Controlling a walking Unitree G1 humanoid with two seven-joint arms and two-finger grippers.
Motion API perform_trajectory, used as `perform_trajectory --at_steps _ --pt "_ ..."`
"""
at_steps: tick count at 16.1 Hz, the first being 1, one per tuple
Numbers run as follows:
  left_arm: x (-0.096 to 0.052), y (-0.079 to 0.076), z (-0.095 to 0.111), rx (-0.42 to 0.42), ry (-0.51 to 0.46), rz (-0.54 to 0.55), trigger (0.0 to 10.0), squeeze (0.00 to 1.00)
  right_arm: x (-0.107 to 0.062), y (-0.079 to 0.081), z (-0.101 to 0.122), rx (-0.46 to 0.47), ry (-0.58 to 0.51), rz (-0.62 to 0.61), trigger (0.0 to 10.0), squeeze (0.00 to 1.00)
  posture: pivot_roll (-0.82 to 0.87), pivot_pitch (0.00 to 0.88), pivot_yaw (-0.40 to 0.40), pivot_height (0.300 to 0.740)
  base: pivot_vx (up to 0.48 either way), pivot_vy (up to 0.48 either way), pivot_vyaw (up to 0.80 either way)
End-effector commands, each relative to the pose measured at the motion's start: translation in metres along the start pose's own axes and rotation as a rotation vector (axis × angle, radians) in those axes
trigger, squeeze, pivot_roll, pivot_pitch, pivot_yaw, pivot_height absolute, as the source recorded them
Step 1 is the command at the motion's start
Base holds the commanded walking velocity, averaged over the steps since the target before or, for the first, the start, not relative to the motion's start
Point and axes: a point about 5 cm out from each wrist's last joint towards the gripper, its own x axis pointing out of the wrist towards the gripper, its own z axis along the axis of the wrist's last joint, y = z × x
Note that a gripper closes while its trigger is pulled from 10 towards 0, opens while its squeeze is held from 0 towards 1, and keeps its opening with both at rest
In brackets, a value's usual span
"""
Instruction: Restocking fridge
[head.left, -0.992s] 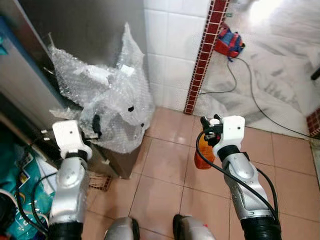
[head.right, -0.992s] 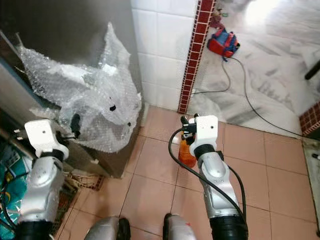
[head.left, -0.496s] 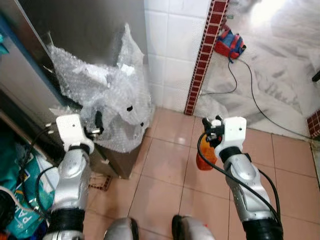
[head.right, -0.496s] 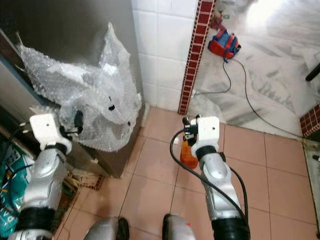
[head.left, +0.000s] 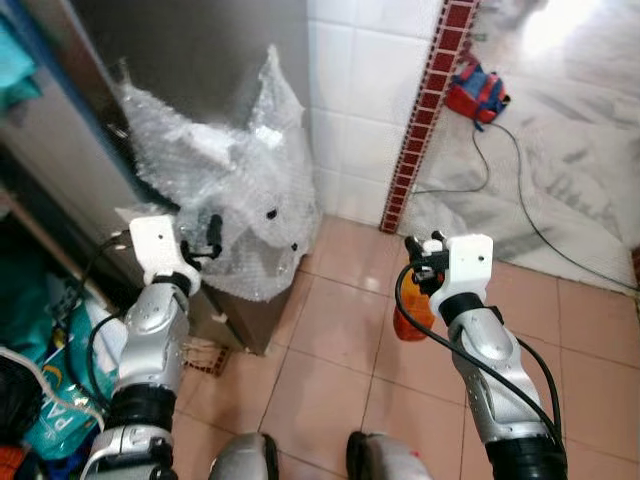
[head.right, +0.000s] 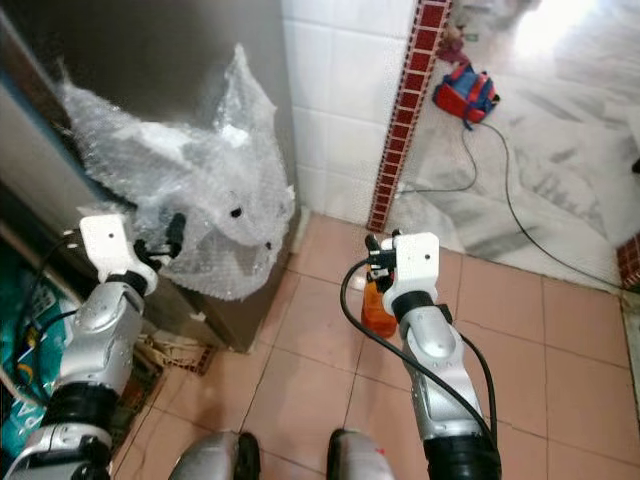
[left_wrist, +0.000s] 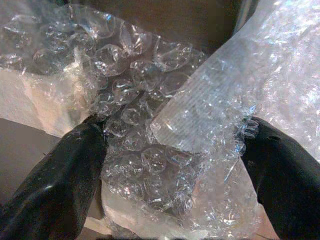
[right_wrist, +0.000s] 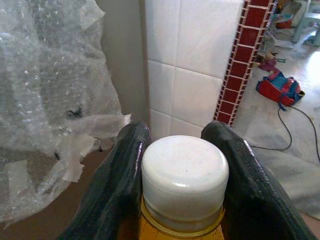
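Fridge (head.left: 190, 60) wrapped in bubble wrap, robot standing beside it with a bottle in its right gripper.

Grey fridge stands at the robot's left against a white tiled wall (head.left: 370, 90) with a red tile strip (head.left: 425, 110); a crumpled sheet of bubble wrap (head.left: 235, 200) hangs over its side and lower corner. Beyond the pink tiled floor (head.left: 330, 340), a black cable (head.left: 510, 200) runs across pale flooring to a red and blue bag (head.left: 478, 90). The left gripper (left_wrist: 170, 150) is raised against the bubble wrap, its two black fingers (left_wrist: 60, 180) spread wide with the plastic bunched between them. The right gripper (right_wrist: 182, 150) is held out over the floor, right of the fridge, its fingers closed on the neck of an orange bottle (head.left: 412, 312) with a white cap (right_wrist: 184, 175).
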Motion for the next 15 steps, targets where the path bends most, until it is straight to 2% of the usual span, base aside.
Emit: perform_trajectory --at_steps 1,2,4,6,9,12,15 --pt "0.002 -0.022 -0.006 0.002 0.032 -0.127 10.0 0.0 0.001 0.0 0.007 -0.01 -0.029 -0.005 10.0 0.0 0.0 0.122 0.026 0.74 0.0 0.0 0.0" --pt "0.002 -0.026 -0.007 -0.001 0.035 -0.157 10.0 0.0 0.001 0.0 0.007 -0.01 -0.03 -0.005 10.0 0.0 0.0 0.122 0.026 0.74 0.0 0.0 0.0" --pt "-0.003 -0.046 -0.015 -0.003 0.07 -0.296 10.0 0.0 0.001 -0.002 0.008 -0.015 -0.035 -0.018 10.0 0.0 0.0 0.12 0.028 0.74 0.0 0.0 0.0" --pt "-0.006 -0.055 -0.019 -0.004 0.084 -0.349 10.0 0.0 0.001 -0.005 0.009 -0.034 -0.04 -0.047 10.0 0.0 0.0 0.12 0.028 0.74 0.0 0.0 0.0" --pt "-0.011 -0.071 -0.024 0.01 0.094 -0.42 10.0 0.0 -0.003 -0.028 0.01 -0.119 -0.033 -0.215 10.0 0.0 0.0 0.117 0.03 0.74 0.0 0.0 0.0" --pt "-0.011 -0.083 -0.022 0.002 0.074 -0.472 10.0 0.0 -0.008 -0.032 0.006 -0.134 -0.018 -0.25 10.0 0.0 -0.01 0.111 0.037 0.74 0.0 0.0 -0.8" --pt "-0.009 -0.086 -0.019 0.03 0.058 -0.489 10.0 0.0 -0.012 -0.035 0.002 -0.172 0.005 -0.286 10.0 0.0 -0.01 0.106 0.04 0.74 0.167 0.0 -0.8"
